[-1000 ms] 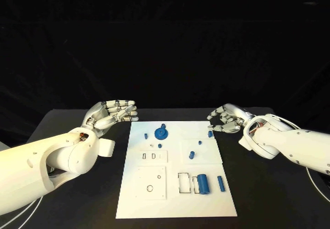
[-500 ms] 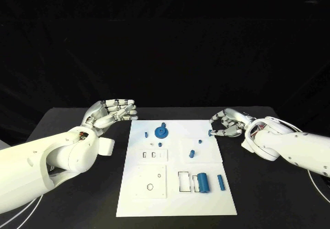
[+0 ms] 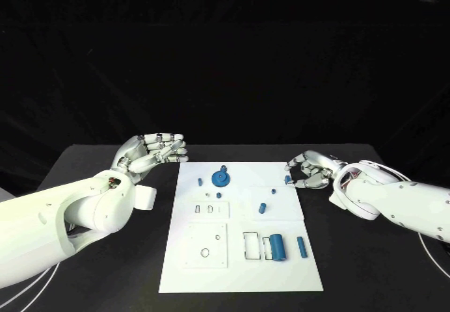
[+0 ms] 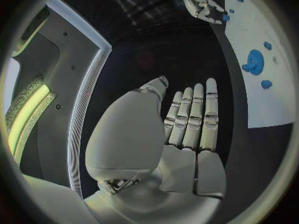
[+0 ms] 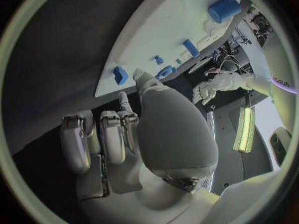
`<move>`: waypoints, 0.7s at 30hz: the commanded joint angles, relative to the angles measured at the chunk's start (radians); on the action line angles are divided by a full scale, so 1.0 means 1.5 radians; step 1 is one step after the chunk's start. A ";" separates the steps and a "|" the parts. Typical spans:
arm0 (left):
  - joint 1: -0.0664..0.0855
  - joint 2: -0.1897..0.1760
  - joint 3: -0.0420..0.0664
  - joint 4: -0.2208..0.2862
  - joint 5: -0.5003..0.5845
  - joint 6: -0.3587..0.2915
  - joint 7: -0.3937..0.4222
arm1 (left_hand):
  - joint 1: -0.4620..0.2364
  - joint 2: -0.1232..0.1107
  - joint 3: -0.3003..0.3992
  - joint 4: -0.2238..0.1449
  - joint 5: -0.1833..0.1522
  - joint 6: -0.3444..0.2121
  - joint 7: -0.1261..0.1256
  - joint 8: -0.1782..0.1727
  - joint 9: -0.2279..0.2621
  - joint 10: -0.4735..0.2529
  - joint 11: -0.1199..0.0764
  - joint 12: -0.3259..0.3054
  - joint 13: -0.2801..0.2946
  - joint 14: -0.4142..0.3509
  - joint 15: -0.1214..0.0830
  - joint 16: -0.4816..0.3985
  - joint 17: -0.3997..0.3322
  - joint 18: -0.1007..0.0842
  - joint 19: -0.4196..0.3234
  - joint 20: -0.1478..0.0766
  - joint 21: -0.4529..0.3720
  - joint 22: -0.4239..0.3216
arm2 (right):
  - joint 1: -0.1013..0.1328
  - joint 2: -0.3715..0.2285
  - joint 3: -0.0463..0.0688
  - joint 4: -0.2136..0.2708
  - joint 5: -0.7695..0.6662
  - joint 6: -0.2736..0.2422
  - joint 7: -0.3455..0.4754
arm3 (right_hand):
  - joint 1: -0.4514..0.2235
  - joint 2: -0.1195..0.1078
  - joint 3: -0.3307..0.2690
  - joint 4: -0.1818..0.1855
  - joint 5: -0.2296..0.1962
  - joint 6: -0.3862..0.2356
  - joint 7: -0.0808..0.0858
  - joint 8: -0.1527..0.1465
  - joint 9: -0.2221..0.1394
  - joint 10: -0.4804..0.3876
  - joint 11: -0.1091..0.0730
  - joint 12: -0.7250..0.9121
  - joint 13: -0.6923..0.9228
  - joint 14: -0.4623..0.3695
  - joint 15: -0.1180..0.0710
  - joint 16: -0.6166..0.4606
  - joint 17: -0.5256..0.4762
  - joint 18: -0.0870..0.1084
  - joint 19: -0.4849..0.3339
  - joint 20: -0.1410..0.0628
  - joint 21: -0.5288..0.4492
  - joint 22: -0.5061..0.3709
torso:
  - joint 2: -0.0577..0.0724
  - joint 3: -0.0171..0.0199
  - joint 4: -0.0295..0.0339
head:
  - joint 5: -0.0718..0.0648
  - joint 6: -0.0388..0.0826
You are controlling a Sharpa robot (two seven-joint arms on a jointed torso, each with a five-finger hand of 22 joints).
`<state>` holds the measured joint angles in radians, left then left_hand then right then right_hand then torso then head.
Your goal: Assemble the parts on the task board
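Meanwhile, the right hand (image 3: 309, 171) had dropped to the white board's (image 3: 242, 266) right edge, fingers curled beside a small blue piece (image 3: 288, 179), not gripping; the left hand (image 3: 155, 152) hovered empty, fingers bent.

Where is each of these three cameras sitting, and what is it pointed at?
Head view: on the robot's head, looking down at the black table and task board; both white arms enter, left hand, right hand.
Left wrist view: behind the left hand, facing across the table toward the board's edge.
Right wrist view: behind the right hand, facing the board's corner.
Shared: all three show the blue round part.
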<state>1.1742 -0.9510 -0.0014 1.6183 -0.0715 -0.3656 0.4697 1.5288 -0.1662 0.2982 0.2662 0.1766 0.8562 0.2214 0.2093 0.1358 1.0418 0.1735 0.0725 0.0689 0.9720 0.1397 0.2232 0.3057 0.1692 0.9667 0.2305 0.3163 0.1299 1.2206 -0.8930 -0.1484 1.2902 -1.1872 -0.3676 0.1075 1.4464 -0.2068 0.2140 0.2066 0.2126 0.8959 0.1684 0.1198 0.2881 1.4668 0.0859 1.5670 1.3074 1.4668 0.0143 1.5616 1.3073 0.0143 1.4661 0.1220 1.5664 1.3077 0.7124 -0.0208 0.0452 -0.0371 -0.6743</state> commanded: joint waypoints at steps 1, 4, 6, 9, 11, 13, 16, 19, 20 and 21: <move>0.000 0.001 0.000 0.001 0.001 0.012 0.005 | -0.001 -0.001 0.004 0.001 -0.004 -0.003 0.006 0.001 0.000 0.000 0.003 -0.003 0.000 -0.001 -0.003 -0.003 0.001 0.008 -0.006 0.000 0.003 0.000 | -0.002 0.003 0.000 -0.004 -0.009 0.009 0.004 | 0.005 0.001 -0.001 0.002 -0.002 -0.003 0.001 -0.002 0.000 0.069 0.001 0.003 0.176 0.063 -0.002 -0.001 0.149 -0.010 0.070 -0.004 0.003 0.175 | 0.000 0.0002 -0.0004 | 0.001 -0.001; 0.000 0.001 0.000 0.000 0.001 0.012 0.005 | -0.001 -0.001 0.004 0.001 -0.004 -0.003 0.006 0.001 0.000 0.000 0.003 -0.003 0.000 -0.001 -0.003 -0.003 0.001 0.008 -0.006 0.000 0.003 0.000 | -0.003 0.007 0.000 -0.011 -0.009 0.004 0.000 | 0.005 0.005 0.001 0.003 0.001 -0.001 0.001 -0.001 0.000 0.069 0.001 0.003 0.176 0.063 -0.002 -0.001 0.149 -0.010 0.070 -0.004 0.003 0.175 | 0.000 -0.0001 0.0004 | -0.001 -0.001; 0.000 0.001 0.000 0.000 0.001 0.012 0.005 | -0.001 -0.001 0.005 0.000 -0.004 -0.003 0.006 0.002 0.000 0.000 0.003 -0.003 0.000 -0.001 -0.003 -0.003 0.003 0.008 -0.006 0.000 0.003 0.000 | -0.004 0.009 0.000 -0.013 -0.009 0.003 -0.001 | 0.006 0.009 0.004 0.004 0.003 0.003 0.001 0.001 0.001 0.069 0.001 0.003 0.176 0.063 -0.002 -0.001 0.150 -0.010 0.070 -0.004 0.003 0.175 | -0.001 -0.0004 0.0002 | 0.000 -0.001; 0.000 0.001 0.000 0.000 0.001 0.012 0.005 | -0.001 -0.001 0.005 0.000 -0.004 -0.003 0.006 0.002 0.000 0.000 0.003 -0.003 0.000 -0.001 -0.003 -0.003 0.003 0.008 -0.006 0.000 0.003 0.000 | -0.004 0.011 0.000 -0.016 -0.009 0.002 -0.003 | 0.007 0.013 0.007 0.005 0.004 0.007 0.001 0.003 0.002 0.069 0.001 0.003 0.176 0.063 -0.003 -0.001 0.150 -0.010 0.070 -0.004 0.003 0.175 | -0.001 -0.0001 0.0003 | 0.001 -0.001; 0.000 0.001 0.000 0.000 0.001 0.012 0.005 | -0.001 -0.001 0.005 0.000 -0.004 -0.003 0.006 0.002 0.000 0.000 0.003 -0.003 0.000 -0.001 -0.003 -0.003 0.003 0.008 -0.006 0.000 0.003 0.000 | -0.005 0.012 0.000 -0.019 -0.009 0.003 -0.004 | 0.007 0.014 0.008 0.006 0.005 0.008 0.001 0.004 0.002 0.069 0.001 0.003 0.176 0.063 -0.003 -0.001 0.150 -0.010 0.070 -0.004 0.003 0.175 | -0.001 0.0000 0.0004 | 0.001 0.000; 0.000 0.001 0.000 0.000 0.001 0.012 0.005 | -0.001 -0.001 0.005 0.000 -0.004 -0.003 0.006 0.002 0.000 0.000 0.003 -0.003 0.000 -0.001 -0.003 -0.003 0.003 0.008 -0.006 0.000 0.003 0.000 | -0.005 0.013 0.000 -0.021 -0.009 0.004 -0.005 | 0.008 0.016 0.010 0.006 0.005 0.010 0.001 0.005 0.002 0.069 0.001 0.003 0.176 0.063 -0.003 -0.001 0.150 -0.010 0.070 -0.005 0.003 0.175 | -0.001 0.0003 0.0000 | 0.001 0.000; 0.000 0.001 0.000 0.000 0.001 0.012 0.005 | -0.001 -0.001 0.005 0.000 -0.004 -0.003 0.006 0.002 0.000 0.000 0.003 -0.003 0.000 -0.001 -0.003 -0.003 0.003 0.008 -0.006 0.000 0.003 0.000 | -0.006 0.015 0.000 -0.024 -0.009 0.006 -0.006 | 0.011 0.019 0.014 0.005 0.005 0.012 0.001 0.005 0.003 0.069 0.001 0.003 0.176 0.064 -0.004 0.000 0.151 -0.010 0.070 -0.005 0.003 0.175 | -0.001 0.0002 -0.0001 | 0.001 0.000; 0.000 0.001 0.000 0.000 0.001 0.012 0.005 | -0.001 -0.001 0.005 0.000 -0.004 -0.003 0.006 0.002 0.000 0.000 0.003 -0.003 0.000 -0.001 -0.003 -0.003 0.003 0.008 -0.006 0.000 0.003 0.000 | -0.007 0.016 0.000 -0.027 -0.009 0.007 -0.007 | 0.013 0.021 0.018 0.005 0.005 0.015 0.001 0.006 0.003 0.069 0.000 0.003 0.176 0.064 -0.004 0.000 0.151 -0.010 0.070 -0.006 0.003 0.175 | -0.001 0.0002 -0.0005 | 0.001 -0.001; 0.000 0.001 0.000 0.000 0.001 0.012 0.005 | -0.001 -0.001 0.005 0.000 -0.004 -0.003 0.006 0.002 0.000 0.000 0.003 -0.003 0.000 -0.001 -0.003 -0.003 0.003 0.008 -0.006 0.000 0.003 0.000 | -0.007 0.017 0.000 -0.028 -0.009 0.008 -0.008 | 0.013 0.021 0.018 0.005 0.005 0.015 0.001 0.006 0.003 0.069 0.000 0.003 0.176 0.064 -0.004 0.000 0.151 -0.010 0.070 -0.006 0.003 0.175 | -0.001 0.0002 -0.0005 | 0.001 -0.001; 0.000 0.001 0.000 0.000 0.001 0.011 0.005 | -0.001 -0.001 0.005 0.000 -0.004 -0.003 0.006 0.002 0.000 0.000 0.003 -0.003 0.000 -0.001 -0.003 -0.003 0.003 0.008 -0.006 0.000 0.003 0.000 | -0.008 0.017 0.000 -0.028 -0.009 0.009 -0.008 | 0.013 0.021 0.019 0.005 0.005 0.015 0.001 0.006 0.003 0.069 0.000 0.003 0.176 0.064 -0.004 0.000 0.152 -0.010 0.070 -0.006 0.003 0.175 | -0.001 0.0004 -0.0006 | 0.002 -0.001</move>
<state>1.1741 -0.9511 -0.0014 1.6167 -0.0716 -0.3645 0.4695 1.5288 -0.1662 0.2982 0.2662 0.1766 0.8562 0.2214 0.2093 0.1358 1.0418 0.1735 0.0725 0.0689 0.9720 0.1397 0.2232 0.3085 0.1692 0.9667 0.2305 0.3163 0.1300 1.2103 -0.8690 -0.1483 1.2483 -1.1901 -0.3676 0.0990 1.4662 -0.1869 0.2376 0.2136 0.2170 0.9131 0.1695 0.1237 0.2908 1.4669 0.0859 1.5670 1.3074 1.4667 0.0143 1.5616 1.3079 0.0144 1.4661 0.1220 1.5664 1.3075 0.7111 -0.0206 0.0452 -0.0350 -0.6748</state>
